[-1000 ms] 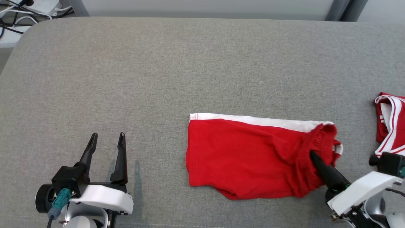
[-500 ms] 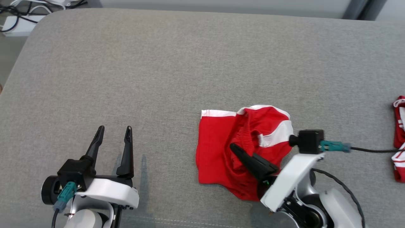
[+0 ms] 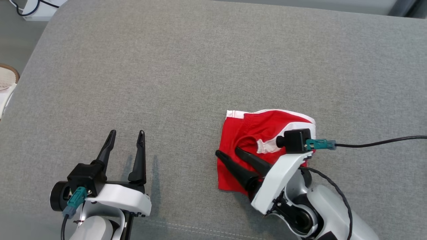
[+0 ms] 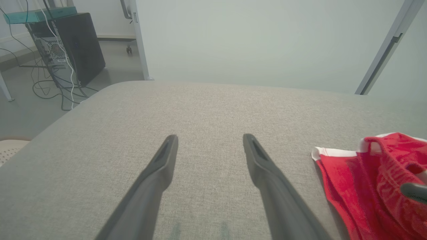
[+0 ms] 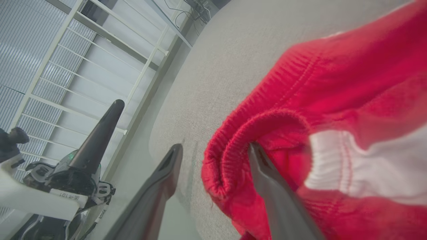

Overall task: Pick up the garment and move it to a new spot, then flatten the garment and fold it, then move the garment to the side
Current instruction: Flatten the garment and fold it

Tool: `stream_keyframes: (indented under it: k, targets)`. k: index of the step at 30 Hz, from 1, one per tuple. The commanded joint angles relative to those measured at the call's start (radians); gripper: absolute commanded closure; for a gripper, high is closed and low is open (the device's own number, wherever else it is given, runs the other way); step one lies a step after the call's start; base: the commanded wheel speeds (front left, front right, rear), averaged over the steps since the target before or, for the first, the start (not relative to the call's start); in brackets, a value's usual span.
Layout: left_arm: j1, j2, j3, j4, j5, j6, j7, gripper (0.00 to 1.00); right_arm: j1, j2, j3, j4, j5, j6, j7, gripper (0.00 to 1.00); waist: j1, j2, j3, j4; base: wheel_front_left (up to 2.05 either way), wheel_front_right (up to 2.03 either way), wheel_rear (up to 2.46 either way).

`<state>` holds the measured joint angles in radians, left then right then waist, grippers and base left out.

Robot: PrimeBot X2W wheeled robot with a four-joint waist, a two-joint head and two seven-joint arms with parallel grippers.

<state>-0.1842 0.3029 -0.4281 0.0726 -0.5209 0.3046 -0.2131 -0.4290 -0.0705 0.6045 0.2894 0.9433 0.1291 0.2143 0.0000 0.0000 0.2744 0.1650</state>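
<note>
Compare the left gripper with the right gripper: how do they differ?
The left gripper hovers over bare grey fabric table, apart from the red garment with white trim; the right gripper has that garment's ribbed waistband between its fingers. The left gripper points up the head view; the right gripper slants toward upper left. Both are open.

Grey fabric-covered bench [image 3: 166,66], rounded corner upper left, stitched seam [image 3: 200,230] near bottom edge. White power strip [image 3: 36,8] on floor, upper left. Left wrist view, upper left: dark computer tower [image 4: 71,46], teal box [image 4: 36,15] on top, loose cables [image 4: 50,90] beside it.
</note>
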Motion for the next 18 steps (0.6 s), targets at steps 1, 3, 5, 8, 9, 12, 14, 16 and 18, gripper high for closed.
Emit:
stream_keyframes:
  k: [1,3,5,8,9,12,14,16,18]
  targets:
    - [-0.042,0.022,0.042,-0.020,0.002,0.000,-0.012,0.00,-0.021,0.019,0.025,-0.047,-0.005,0.002,-0.017,0.00,0.0000,0.0000,-0.002,-0.006,0.00,0.00,0.00]
    - [-0.042,0.023,0.042,-0.017,0.000,0.001,-0.012,0.00,-0.023,0.008,0.063,-0.097,-0.014,0.002,-0.001,0.00,0.0000,0.0000,-0.006,-0.016,0.00,0.00,0.00]
    - [-0.041,0.027,0.045,-0.018,0.001,0.004,-0.012,0.00,-0.026,-0.028,0.112,-0.181,-0.028,0.002,0.023,0.00,0.0000,0.0000,-0.010,-0.028,0.00,0.00,0.00]
    - [-0.038,0.035,0.053,-0.022,-0.001,0.011,-0.008,0.00,0.005,-0.101,0.122,-0.273,-0.047,0.002,0.059,0.00,0.0000,0.0000,-0.018,-0.049,0.00,0.00,0.00]
    - [-0.036,0.038,0.055,-0.024,-0.002,0.013,-0.007,0.00,0.018,-0.122,0.112,-0.292,-0.057,0.002,0.071,0.00,0.0000,0.0000,-0.020,-0.056,0.00,0.00,0.00]
    - [-0.032,0.049,0.060,-0.033,-0.001,0.019,-0.003,0.00,0.064,-0.147,0.054,-0.330,-0.064,0.002,0.092,0.00,0.0000,0.0000,-0.025,-0.074,0.00,0.00,0.00]
    - [-0.032,0.053,0.060,-0.039,-0.001,0.021,0.001,0.00,0.082,-0.155,0.023,-0.341,-0.084,0.002,0.103,0.00,0.0000,0.0000,-0.026,-0.078,0.00,0.00,0.00]
    - [-0.034,0.054,0.058,-0.045,0.001,0.023,0.002,0.00,0.094,-0.156,0.006,-0.365,-0.095,0.002,0.110,0.00,0.0000,0.0000,-0.029,-0.080,0.00,0.00,0.00]
    - [-0.034,0.053,0.057,-0.050,0.001,0.025,0.004,0.00,0.107,-0.157,-0.031,-0.401,-0.109,0.002,0.081,0.00,0.0000,0.0000,-0.032,-0.081,0.00,0.00,0.00]
